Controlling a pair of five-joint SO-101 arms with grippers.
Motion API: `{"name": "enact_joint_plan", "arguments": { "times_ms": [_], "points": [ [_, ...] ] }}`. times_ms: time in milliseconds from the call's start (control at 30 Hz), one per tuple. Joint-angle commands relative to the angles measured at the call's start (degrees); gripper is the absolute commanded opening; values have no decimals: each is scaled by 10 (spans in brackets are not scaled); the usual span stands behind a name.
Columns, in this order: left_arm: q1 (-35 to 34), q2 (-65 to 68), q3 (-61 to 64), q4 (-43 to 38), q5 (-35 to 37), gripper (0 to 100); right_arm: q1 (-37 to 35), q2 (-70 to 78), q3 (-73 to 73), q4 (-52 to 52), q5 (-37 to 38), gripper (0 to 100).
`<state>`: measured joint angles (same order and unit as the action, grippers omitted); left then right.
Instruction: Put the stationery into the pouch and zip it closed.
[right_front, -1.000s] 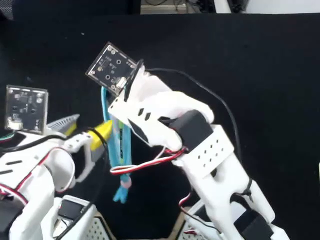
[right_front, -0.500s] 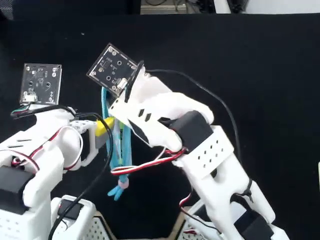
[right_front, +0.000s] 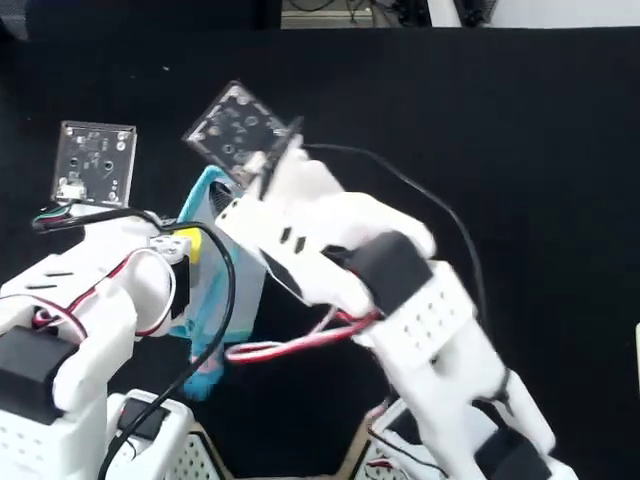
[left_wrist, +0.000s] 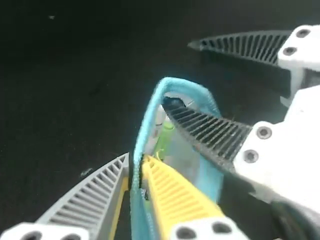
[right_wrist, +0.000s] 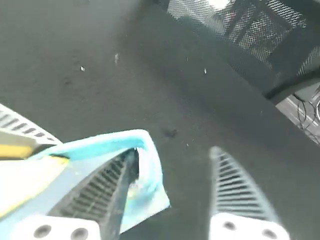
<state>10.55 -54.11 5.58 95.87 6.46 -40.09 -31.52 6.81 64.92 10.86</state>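
Currently the pouch (right_front: 232, 300) hangs between the two arms above the black desk (right_front: 500, 130), at about 8 o'clock from the centre of the high view. Its long axis runs roughly from 12 to 6 o'clock.

1. The left gripper (left_wrist: 135, 162) has its fingers clenched on the pouch. The grey finger (left_wrist: 85, 205) lies against one side of a cyan wall and the yellow finger (left_wrist: 175, 200) against the other side. That wall is pinched between them close to the mouth.

2. The right gripper (right_wrist: 174, 152) has its fingers released and spread wide, grasping nothing. Its dark ribbed finger (left_wrist: 205, 130) is inserted into the mouth of the pouch, with the tip just under the cyan rim at the far end. Its second finger (left_wrist: 245, 45) stands outside the pouch, well apart from it, over bare desk.

3. The pouch mouth is open and not zipped. A green item (left_wrist: 165, 139) lies inside between the two walls, just beside the inserted finger. Whether it is a pen or another piece of stationery cannot be told.

4. In the high view the left arm enters from 8 o'clock and the right arm from 5 o'clock. The right arm's wrist covers the 3 o'clock side of the pouch
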Motion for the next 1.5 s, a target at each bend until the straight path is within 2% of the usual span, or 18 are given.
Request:
{"name": "enact_joint_plan", "arguments": {
  "times_ms": [0,167,267,367,500,600,867,1000,1100,1167,1333,1467],
  "points": [
    [17,-2,-6,-17,4,30,-15,-92,-1,-4,-13,259],
    [15,-3,-10,-18,4,30,-32,-234,0,-3,-13,227],
    [15,-6,-7,-32,4,30,-37,-306,29,40,-13,202],
    [15,-2,-8,-39,14,30,-55,-369,121,97,-13,205],
    [14,-4,8,-62,76,30,-137,-470,283,108,-12,224],
    [10,-2,17,-65,99,30,-183,-553,404,57,-13,223],
    [-82,-1,11,-66,178,31,-249,-755,654,-98,-15,223],
    [-91,-1,11,-65,254,33,-282,-777,752,-192,-91,223],
    [-94,-1,12,-65,287,45,-302,-781,785,-236,-171,223],
    [-105,-1,16,-65,309,56,-302,-781,788,-250,-196,223],
    [-152,-1,17,-76,328,57,-301,-781,801,-265,-195,223],
    [-153,-1,17,-75,330,57,-301,-781,851,-344,-195,223]
  ]
}}
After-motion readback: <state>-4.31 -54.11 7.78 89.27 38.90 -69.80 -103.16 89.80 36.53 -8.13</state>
